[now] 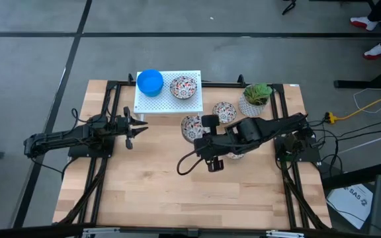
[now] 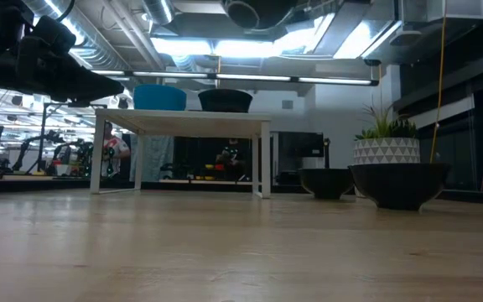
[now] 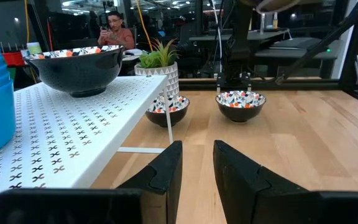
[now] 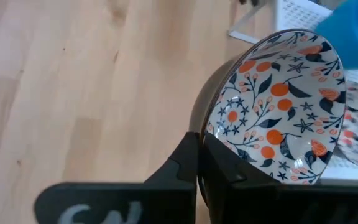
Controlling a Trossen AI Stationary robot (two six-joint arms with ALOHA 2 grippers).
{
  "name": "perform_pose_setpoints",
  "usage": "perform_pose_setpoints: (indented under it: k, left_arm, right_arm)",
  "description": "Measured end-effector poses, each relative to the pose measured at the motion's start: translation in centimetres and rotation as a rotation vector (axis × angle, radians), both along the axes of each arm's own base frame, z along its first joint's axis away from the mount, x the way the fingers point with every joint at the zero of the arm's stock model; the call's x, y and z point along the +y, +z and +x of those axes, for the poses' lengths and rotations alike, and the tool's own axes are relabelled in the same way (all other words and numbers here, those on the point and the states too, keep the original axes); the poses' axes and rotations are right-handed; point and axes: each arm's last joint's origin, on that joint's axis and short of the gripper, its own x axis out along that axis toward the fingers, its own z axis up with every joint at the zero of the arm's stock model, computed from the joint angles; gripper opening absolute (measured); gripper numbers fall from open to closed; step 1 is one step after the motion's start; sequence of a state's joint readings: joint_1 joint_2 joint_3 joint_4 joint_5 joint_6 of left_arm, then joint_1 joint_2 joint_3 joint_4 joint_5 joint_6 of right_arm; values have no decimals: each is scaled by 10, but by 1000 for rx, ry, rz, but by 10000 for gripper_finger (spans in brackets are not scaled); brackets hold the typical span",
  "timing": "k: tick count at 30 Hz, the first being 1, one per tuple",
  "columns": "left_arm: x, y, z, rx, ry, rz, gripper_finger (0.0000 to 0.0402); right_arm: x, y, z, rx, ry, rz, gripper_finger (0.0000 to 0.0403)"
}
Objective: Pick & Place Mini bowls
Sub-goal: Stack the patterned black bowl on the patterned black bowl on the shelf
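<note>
A white perforated stand at the table's far side carries a stack of blue bowls and one floral bowl. Two more floral bowls rest on their bases on the wood, next to a potted plant. My right gripper hovers over the table's middle, shut on another floral bowl. My left gripper is open and waits level at the left, beside the stand. My right gripper pinches the floral bowl by its rim, one finger inside on the patterned face and one outside on the dark wall. The bowl is lifted clear of the wood and tilted, its opening turned sideways toward the wrist camera.
Bare wood lies in the near half of the table. The stand's thin legs reach down to the wood at the far side. Black frame rails run along both table sides. A person is in the room beyond.
</note>
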State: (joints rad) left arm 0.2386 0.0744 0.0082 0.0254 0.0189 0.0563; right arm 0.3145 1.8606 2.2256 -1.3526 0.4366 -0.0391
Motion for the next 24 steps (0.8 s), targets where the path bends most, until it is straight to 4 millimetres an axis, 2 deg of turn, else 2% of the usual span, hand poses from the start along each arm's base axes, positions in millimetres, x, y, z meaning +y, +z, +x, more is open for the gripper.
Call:
perform_pose_setpoints:
  k: [11, 24]
  left_arm:
    - [0, 0, 0, 0, 0, 1, 86]
    - [0, 0, 0, 0, 0, 1, 86]
  right_arm:
    - [-21, 27, -7, -45, 27, -94, 10]
    - [-85, 35, 2, -16, -31, -289, 11]
